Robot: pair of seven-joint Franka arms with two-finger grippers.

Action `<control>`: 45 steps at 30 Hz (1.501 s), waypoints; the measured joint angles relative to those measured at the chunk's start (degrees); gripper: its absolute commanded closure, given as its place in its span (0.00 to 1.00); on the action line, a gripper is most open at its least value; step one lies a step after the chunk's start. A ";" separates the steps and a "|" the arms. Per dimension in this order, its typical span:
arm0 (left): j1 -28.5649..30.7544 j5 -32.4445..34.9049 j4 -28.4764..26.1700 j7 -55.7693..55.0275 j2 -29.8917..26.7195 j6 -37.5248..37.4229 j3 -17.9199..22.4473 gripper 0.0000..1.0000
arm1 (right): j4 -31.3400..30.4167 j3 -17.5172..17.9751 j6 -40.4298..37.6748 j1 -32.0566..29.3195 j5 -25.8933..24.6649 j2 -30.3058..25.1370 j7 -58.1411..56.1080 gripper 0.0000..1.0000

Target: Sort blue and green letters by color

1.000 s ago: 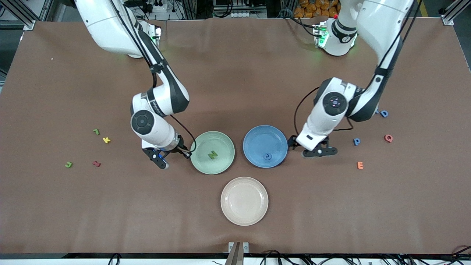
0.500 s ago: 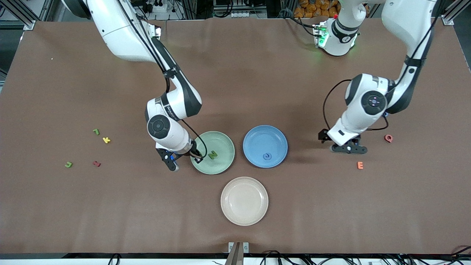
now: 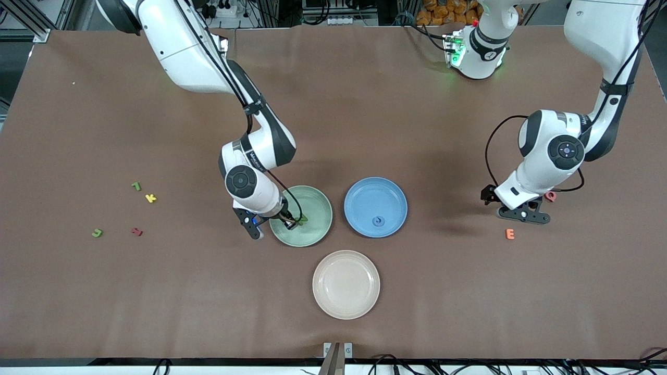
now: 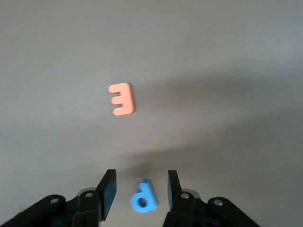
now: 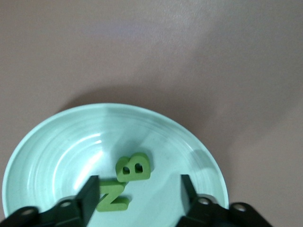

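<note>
My right gripper [image 3: 284, 223] is sitting over the green plate [image 3: 312, 232], jaws spread wide with nothing in them, and my right wrist view shows the green B [image 5: 134, 167] and green N [image 5: 112, 197] lying in that plate, B resting partly on the N, both between the open fingers [image 5: 87, 194] but not gripped. Next to the green plate, toward the left arm's end, is the blue plate [image 3: 388, 195] with 1 blue letter [image 3: 379, 221] in it, looks like the G. The beige plate [image 3: 346, 284] is nearer the front camera than the green plate and has nothing on it. My left gripper [image 3: 522, 213] is well away from the green plate toward the left arm's end of the table, and my left wrist view shows the blue P [image 4: 144, 196] between its fingers [image 4: 107, 191], jaws partly closed around it, though I can't tell if they actually touch it. The orange E [image 3: 510, 234] is just beside that, and the pink-red Q [image 3: 550, 196] peeks out by the arm. Way off toward the right arm's end from the green plate are 2 green hook letters [image 3: 136, 186] [image 3: 97, 233], the yellow K [image 3: 150, 198] and the dark red letter [image 3: 136, 231].
</note>
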 measured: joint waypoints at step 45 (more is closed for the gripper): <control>1.75 0.02 -5.48 1.14 0.75 6.06 -0.06 0.49 | -20.89 -14.14 0.91 -17.10 -5.31 -15.42 -59.71 0.00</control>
